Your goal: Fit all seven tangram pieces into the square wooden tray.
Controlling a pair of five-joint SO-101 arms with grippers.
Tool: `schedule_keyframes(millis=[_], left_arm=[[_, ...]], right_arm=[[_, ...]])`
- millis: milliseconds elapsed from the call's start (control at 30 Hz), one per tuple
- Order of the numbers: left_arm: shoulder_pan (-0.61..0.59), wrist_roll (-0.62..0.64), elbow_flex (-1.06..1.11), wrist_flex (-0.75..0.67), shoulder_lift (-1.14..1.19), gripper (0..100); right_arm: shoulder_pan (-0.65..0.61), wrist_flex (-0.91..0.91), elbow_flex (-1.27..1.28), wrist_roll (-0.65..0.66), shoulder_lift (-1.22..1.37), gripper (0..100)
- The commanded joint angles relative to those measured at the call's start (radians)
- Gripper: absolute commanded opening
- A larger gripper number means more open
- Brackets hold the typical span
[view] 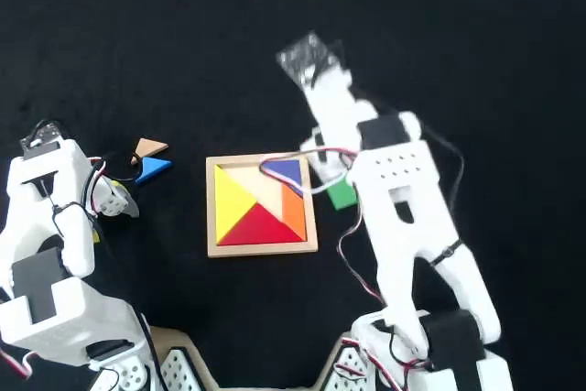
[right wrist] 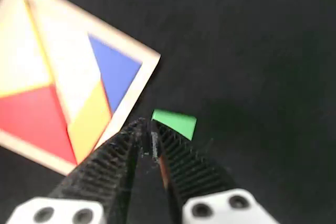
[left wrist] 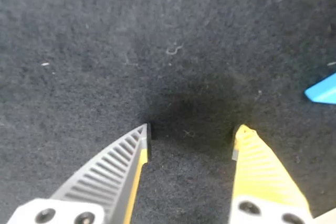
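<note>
Left hand (left wrist: 191, 132) is wide open over the black table (left wrist: 105, 35), and nothing is between its two fingers. Near it on the table lie a tan triangle (view: 151, 146) and a light blue triangle (view: 154, 168), just beside each other and well apart from the tray. In the middle sits the square wooden tray (view: 264, 246). Inside it are a yellow triangle (view: 233, 199), a red triangle (view: 261, 226), an orange piece (view: 293, 208) and a dark blue piece (view: 286, 171). A pale part shows at the tray's top, and I cannot tell if that is a piece. A green square (right wrist: 176, 123) lies on the table just outside the tray's right edge. The right hand (right wrist: 148, 129) is shut tight with nothing in it, and its tips are well above the table, higher than the green square.
</note>
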Motion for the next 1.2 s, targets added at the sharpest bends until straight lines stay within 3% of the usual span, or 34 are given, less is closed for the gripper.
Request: schedule_keyframes(millis=[0,167,333,500,567,733,867,1033,1167], left_arm=[[0.033,-0.003,0.004,-0.021,0.003,26],[0.054,-0.011,0.004,-0.057,0.003,27],[0.131,-0.264,-0.07,0.009,-0.018,26],[0.151,-0.333,-0.297,0.107,-0.018,26],[0.151,-0.439,-0.404,0.12,-0.018,26],[0.157,-0.907,-0.596,0.087,0.035,26],[0.157,-1.178,-0.697,0.097,0.147,26],[0.179,-1.352,-0.852,0.106,0.351,26],[0.199,-1.379,-0.995,0.107,0.486,26]], right_arm=[[0.032,-0.025,0.033,-0.021,-0.027,1.5],[0.075,-0.132,0.039,-0.181,0.048,1.5],[0.095,-0.302,0.096,-0.222,0.142,1.5],[0.095,-0.397,0.108,-0.224,0.245,1.5],[0.097,-0.417,0.107,-0.222,0.277,1.5],[0.092,-0.427,0.107,-0.222,0.309,1.5],[0.092,-0.428,0.104,-0.221,0.309,1.5],[0.092,-0.428,0.091,-0.221,0.315,1.5],[0.092,-0.428,0.093,-0.221,0.317,1.5]])
